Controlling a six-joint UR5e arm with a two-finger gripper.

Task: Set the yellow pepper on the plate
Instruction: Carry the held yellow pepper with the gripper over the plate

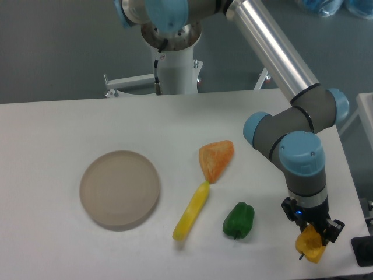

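The yellow pepper (310,245) is at the table's front right corner, small, yellow-orange and lobed. My gripper (313,234) points down at a tilt onto it, and its dark fingers (331,230) stand on either side of the pepper, closed against it. Whether the pepper is lifted off the table I cannot tell. The plate (119,188) is a round tan disc with a thick rim, lying flat at the front left of the table, far from the gripper, with nothing on it.
A green pepper (238,220) lies just left of the gripper. A long slender yellow vegetable (192,211) lies between it and the plate. An orange wedge-shaped piece (215,158) lies behind them. The arm's white base column (175,64) stands at the back. The table's right edge is close to the gripper.
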